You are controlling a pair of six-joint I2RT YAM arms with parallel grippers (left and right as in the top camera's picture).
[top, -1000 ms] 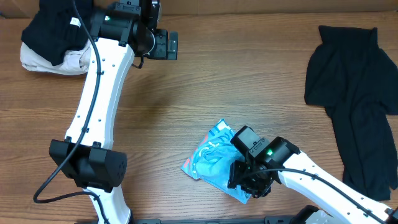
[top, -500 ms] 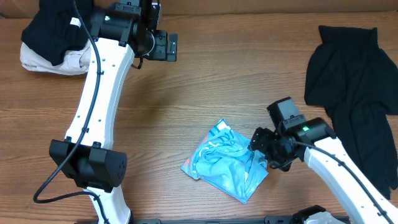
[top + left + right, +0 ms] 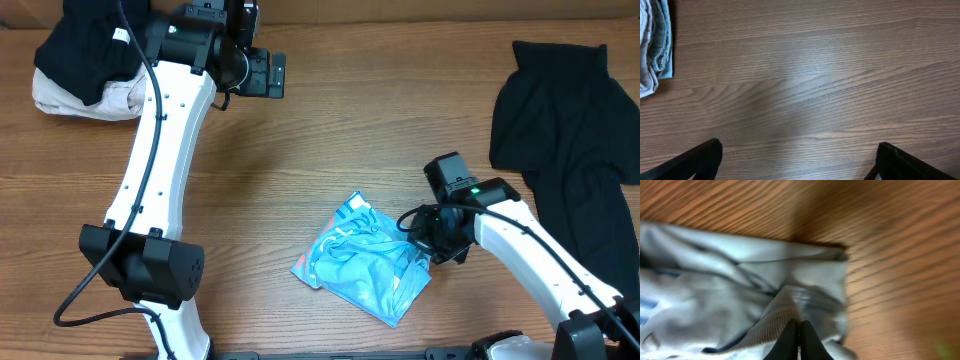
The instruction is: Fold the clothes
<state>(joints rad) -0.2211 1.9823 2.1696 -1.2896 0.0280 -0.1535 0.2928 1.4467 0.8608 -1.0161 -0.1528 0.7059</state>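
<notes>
A crumpled light-blue T-shirt (image 3: pixel 360 262) lies on the wooden table (image 3: pixel 330 150), right of centre and near the front edge. My right gripper (image 3: pixel 422 243) sits at its right edge. In the right wrist view the gripper (image 3: pixel 799 326) is shut, its tips pinching a raised ridge of the T-shirt's (image 3: pixel 715 280) ribbed collar. My left gripper (image 3: pixel 276 74) hovers at the back left, wide open over bare wood, and nothing lies between its fingers (image 3: pixel 700 160). A black garment (image 3: pixel 570 130) is spread out at the right edge.
A black garment (image 3: pixel 75 50) lies on a beige one (image 3: pixel 95 100) at the back left corner. The edge of the beige cloth (image 3: pixel 652 45) shows at the left of the left wrist view. The left arm's white link (image 3: pixel 160 160) crosses the table's left side.
My right gripper moved from the T-shirt's front edge to its right edge, opened wider on the way, then shut on the fabric. The left arm stayed still.
</notes>
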